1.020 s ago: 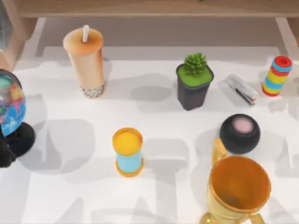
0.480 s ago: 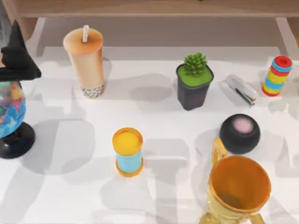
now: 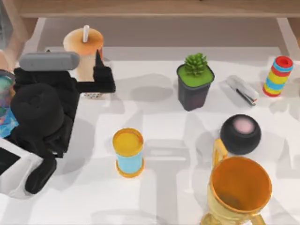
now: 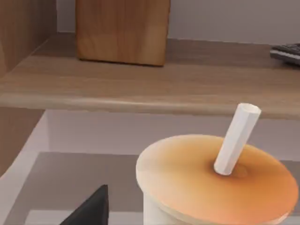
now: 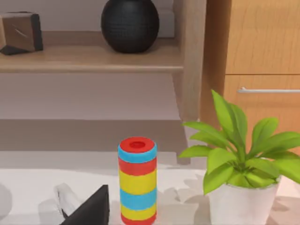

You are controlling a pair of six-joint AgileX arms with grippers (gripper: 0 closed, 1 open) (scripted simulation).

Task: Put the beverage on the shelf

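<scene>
The beverage (image 3: 84, 47), a tall orange-tan cup with a white straw, stands upright at the back left of the table, just in front of the shelf (image 3: 150, 7). My left gripper (image 3: 93, 80) is open and right up against the cup's near side, with one dark finger (image 3: 105, 77) beside the cup's right flank. The arm hides part of the cup's lower half. In the left wrist view the cup's lid (image 4: 215, 178) and straw are very close, one fingertip (image 4: 93, 208) shows beside them, and the shelf board (image 4: 140, 93) lies behind. My right arm is parked, with one finger (image 5: 91, 208) in its wrist view.
A blue can (image 3: 128, 152) stands mid-table, and a golden trophy (image 3: 239, 190) at the front right. A potted plant (image 3: 195, 82), stapler (image 3: 243, 90), ring stack (image 3: 277, 76) and black speaker (image 3: 240, 133) fill the right. A globe (image 3: 5, 103) sits at the left edge.
My left arm has swung in from the left edge to the beverage and now covers most of the globe. The cup has not moved.
</scene>
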